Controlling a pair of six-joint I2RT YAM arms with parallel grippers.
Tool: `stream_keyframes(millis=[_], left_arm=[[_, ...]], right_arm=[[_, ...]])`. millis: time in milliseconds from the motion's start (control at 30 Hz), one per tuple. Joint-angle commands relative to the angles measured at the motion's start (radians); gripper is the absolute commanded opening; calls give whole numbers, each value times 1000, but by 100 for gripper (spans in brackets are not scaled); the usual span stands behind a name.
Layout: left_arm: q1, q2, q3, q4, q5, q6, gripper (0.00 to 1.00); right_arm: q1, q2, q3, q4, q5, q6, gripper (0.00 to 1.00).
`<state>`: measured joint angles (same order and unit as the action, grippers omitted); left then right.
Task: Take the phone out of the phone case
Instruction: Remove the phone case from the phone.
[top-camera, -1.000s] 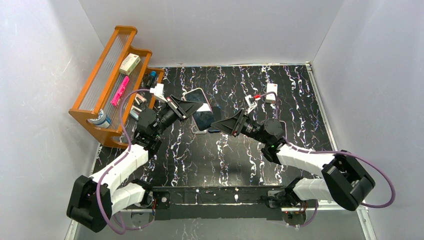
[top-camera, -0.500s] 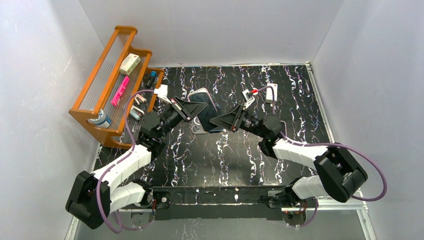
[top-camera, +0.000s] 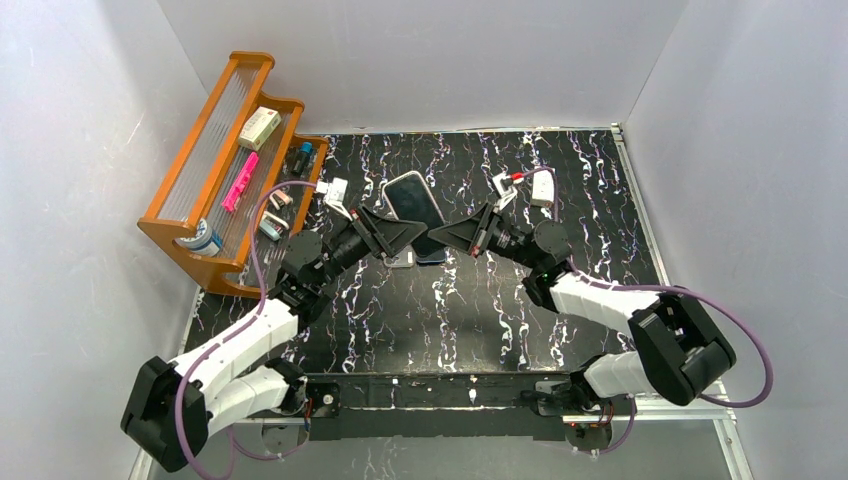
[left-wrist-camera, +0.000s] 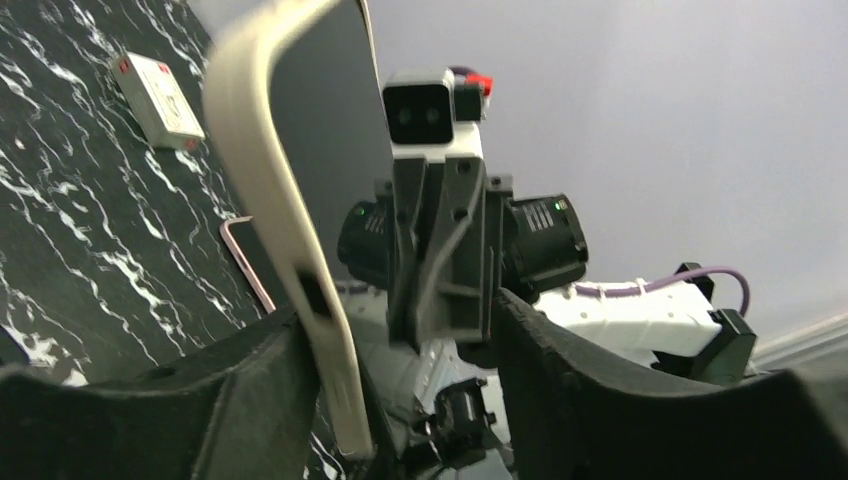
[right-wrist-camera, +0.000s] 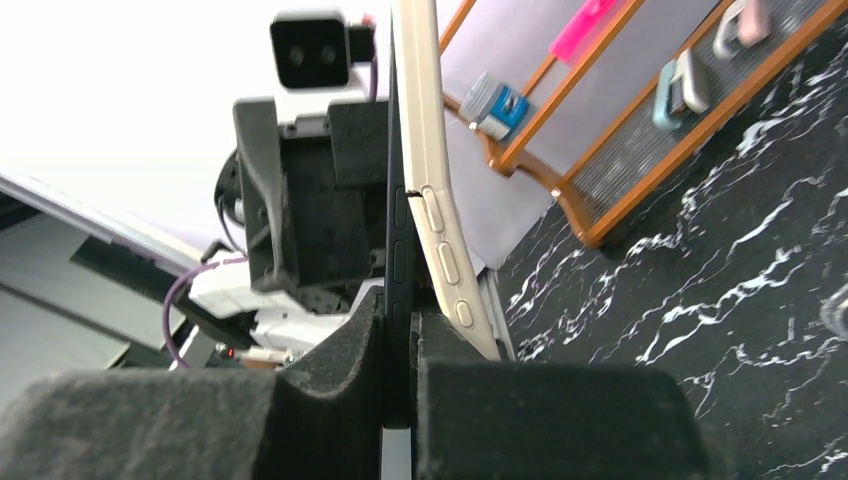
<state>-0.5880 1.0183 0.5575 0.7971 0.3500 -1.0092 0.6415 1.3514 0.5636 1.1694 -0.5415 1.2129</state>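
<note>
Phone: thin dark slab with a dark screen (top-camera: 413, 198), not yet out of the case.
Case: cream, with raised side buttons (right-wrist-camera: 437, 215); it wraps the phone's back, one long edge splaying off.
Pose: tilted up on edge.
Place: off the worktop at its middle, the phone's edge pinched in the right hand (right-wrist-camera: 400, 320).

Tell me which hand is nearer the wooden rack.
Left. The left hand sits just right of the wooden rack; the right hand is farther right, beyond the phone case.
</note>
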Motion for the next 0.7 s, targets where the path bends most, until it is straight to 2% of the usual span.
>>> stream_keyframes(millis=[0,67,167,667], left_arm=[[-18,-90,-19,-93,-34,103,61],[-18,-121,-38,-118,-70,126,66],[-18,-143,-58,-156,-98,148,68],[-28,-39,-45,-153,-31,151,72]], right_arm=[[-55,-80,30,63,81,19,1],[-65,-101,32,47,90,19,1],[-71,-122,34,28,102,16,1],[-74,-136,53,27,103,18,1]])
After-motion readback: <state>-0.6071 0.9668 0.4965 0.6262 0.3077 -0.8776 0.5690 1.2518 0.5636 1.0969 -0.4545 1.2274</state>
